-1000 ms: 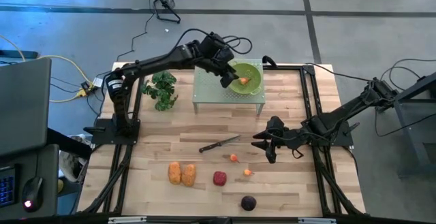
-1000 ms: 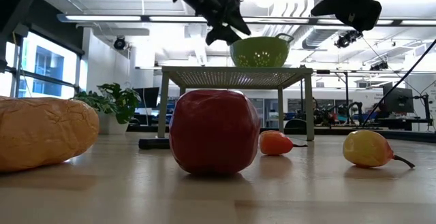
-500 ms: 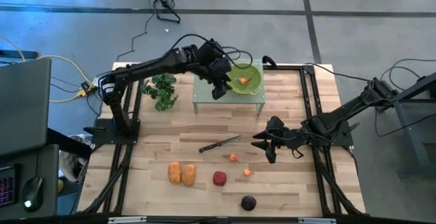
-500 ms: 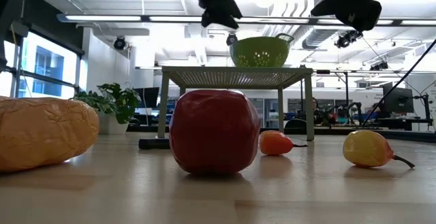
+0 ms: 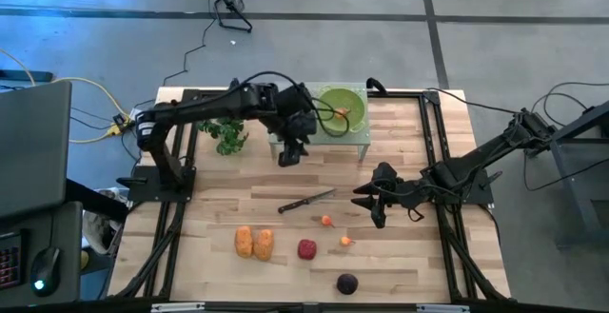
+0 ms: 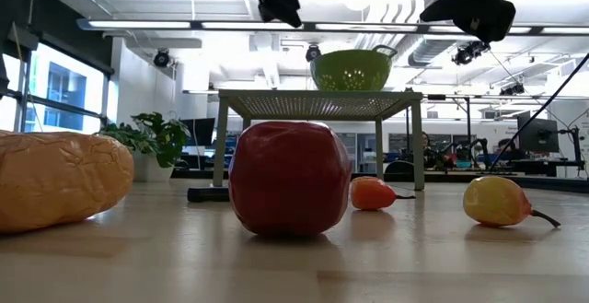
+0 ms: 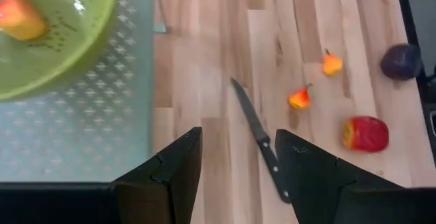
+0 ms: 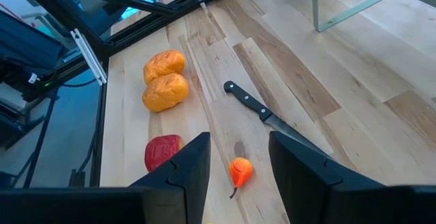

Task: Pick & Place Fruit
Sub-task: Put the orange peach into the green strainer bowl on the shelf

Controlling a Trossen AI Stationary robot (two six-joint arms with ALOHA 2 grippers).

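High view: left hand (image 5: 290, 154) beside rack edge (image 5: 285, 146).

No text, label, brand, number or sign can be read in any view; none shows on the table, the arms or the room behind.

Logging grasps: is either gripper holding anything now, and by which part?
Nothing is held. The left gripper is open over the table edge of the stand; the right gripper is open above a small orange fruit.

knife (image 5: 306, 201), leafy plant (image 5: 226, 126) — green colander (image 5: 341, 110)
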